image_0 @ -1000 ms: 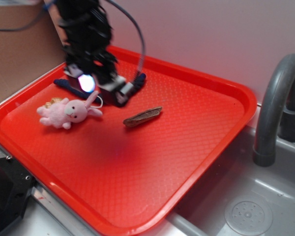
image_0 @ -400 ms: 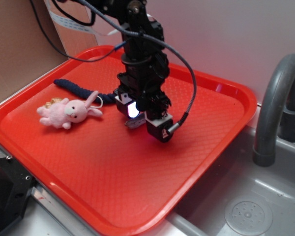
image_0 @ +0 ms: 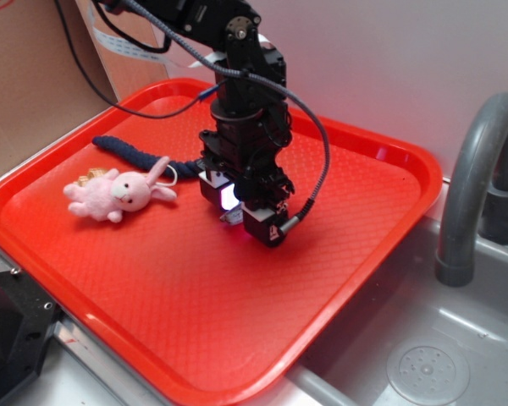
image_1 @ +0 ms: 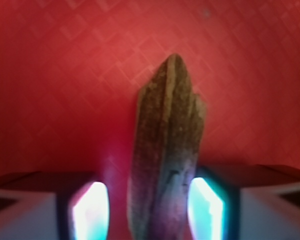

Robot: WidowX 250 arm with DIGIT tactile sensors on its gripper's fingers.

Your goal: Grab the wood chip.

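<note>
We have the red tray (image_0: 364, 245) on the worktop (image_0: 85, 385) beside the sink (image_0: 457, 338), faucet (image_0: 474, 169) at right. Our arm (image_0: 241, 110) is down over the tray's middle, close beside the navy rope (image_0: 127, 152) and clear of the pink bunny (image_0: 118, 194) to the left.

Claw (image_0: 237, 216) sits low, at or just above the tray surface. Wrist view shows the wood chip (image_1: 167, 160) lying flat on the tray, running lengthwise between the two lit fingers (image_1: 90, 207), point facing away from the camera. Right finger looks to be touching or nearly touching the chip's edge; left one has a visible strip of red tray between it and the chip. So we read the claw as part open, straddling the chip, not clamped.

From the exterior view the chip is almost fully hidden under the claw, only a sliver visible.

Status as we judge it: approach and alignment done, descent done or nearly. Left: close on the chip, then lift. Chip is thin and flat, so fingers may ride over it if not low enough.
</note>
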